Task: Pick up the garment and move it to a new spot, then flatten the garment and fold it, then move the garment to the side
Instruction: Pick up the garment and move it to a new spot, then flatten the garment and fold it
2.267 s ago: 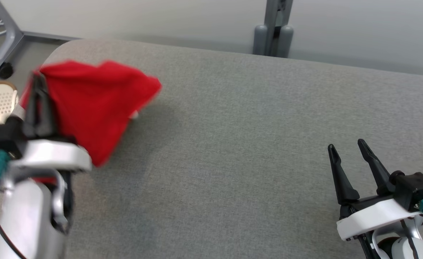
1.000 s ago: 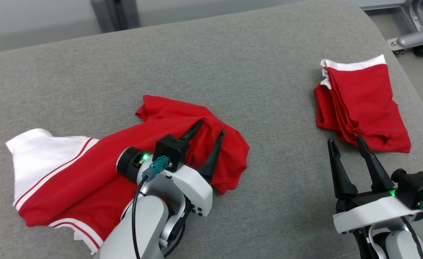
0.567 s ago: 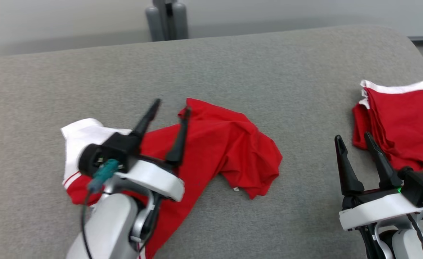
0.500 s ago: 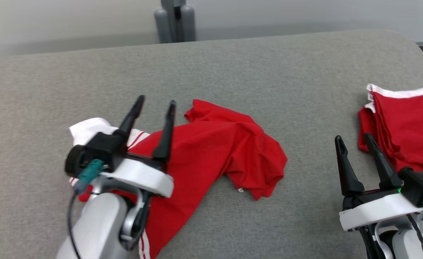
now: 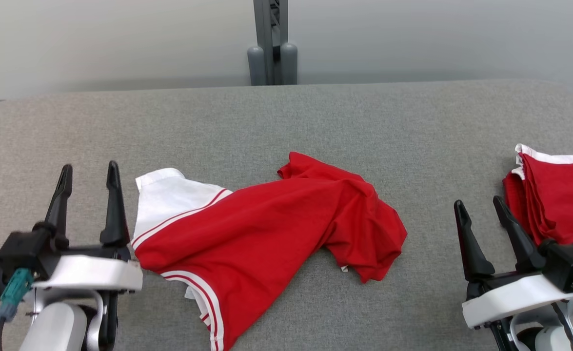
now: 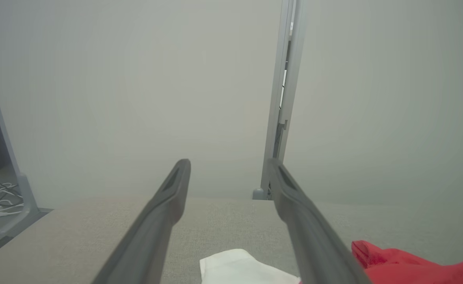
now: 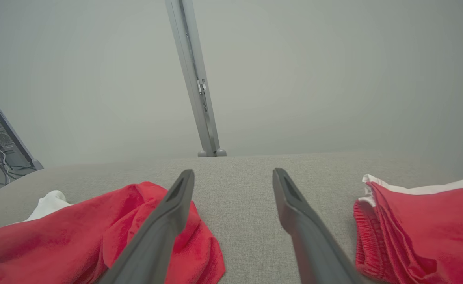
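A red garment (image 5: 276, 224) with a white band and red stripes lies crumpled in the middle of the grey table (image 5: 286, 117); its white end points left. It also appears as the white corner of the garment (image 6: 243, 270) in the left wrist view and as the red heap of the garment (image 7: 109, 228) in the right wrist view. My left gripper (image 5: 88, 170) stands open just left of the white end, holding nothing. My right gripper (image 5: 479, 204) is open at the lower right, apart from the cloth.
A folded red garment with a white hem (image 5: 559, 190) lies at the table's right edge, close to my right gripper, and shows again as the folded pile (image 7: 416, 225). A grey upright post (image 5: 271, 44) stands behind the table's far edge against a pale wall.
My left gripper opened, let go of the red garment and drew back to the lower left. The camera has swung, shifting the whole picture. The right gripper has moved sideways, still open.
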Available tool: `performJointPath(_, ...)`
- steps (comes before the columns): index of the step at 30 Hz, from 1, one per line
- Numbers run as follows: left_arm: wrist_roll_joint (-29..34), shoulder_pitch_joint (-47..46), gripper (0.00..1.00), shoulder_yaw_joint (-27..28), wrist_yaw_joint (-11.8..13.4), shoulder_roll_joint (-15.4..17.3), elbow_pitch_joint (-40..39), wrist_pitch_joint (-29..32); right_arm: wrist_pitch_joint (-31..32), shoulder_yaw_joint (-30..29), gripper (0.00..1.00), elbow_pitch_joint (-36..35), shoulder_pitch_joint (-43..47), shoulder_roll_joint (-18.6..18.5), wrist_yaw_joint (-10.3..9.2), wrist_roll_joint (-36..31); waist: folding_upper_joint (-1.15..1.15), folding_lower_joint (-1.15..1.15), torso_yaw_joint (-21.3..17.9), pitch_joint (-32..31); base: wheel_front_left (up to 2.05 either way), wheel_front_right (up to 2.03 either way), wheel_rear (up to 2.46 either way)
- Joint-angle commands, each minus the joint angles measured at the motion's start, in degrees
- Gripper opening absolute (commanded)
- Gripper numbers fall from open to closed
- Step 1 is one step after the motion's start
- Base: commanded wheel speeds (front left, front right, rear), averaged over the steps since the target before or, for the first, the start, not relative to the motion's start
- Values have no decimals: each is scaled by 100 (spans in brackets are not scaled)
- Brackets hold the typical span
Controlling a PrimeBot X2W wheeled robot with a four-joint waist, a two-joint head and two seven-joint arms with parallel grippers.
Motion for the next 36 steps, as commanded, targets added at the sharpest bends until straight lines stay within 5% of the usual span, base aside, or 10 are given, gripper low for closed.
performJointPath(1, 1, 131, 100, 53, -20, 41, -56, -40, 38, -40, 100, -19, 91, -31, 1, -41, 0, 0, 36, -79, 0, 0, 0)
performJointPath(15, 454, 1333, 100, 96, -51, 37, -324, -110, 247, -78, 100, -209, 583, -30, 1, -93, 0, 0, 154, -519, 0, 0, 0)
performJointPath(36, 602, 1387, 100, -57, 67, 93, -252, -11, 321, -71, 100, -294, 765, -29, 1, -42, 0, 0, 193, -757, 0, 0, 0)
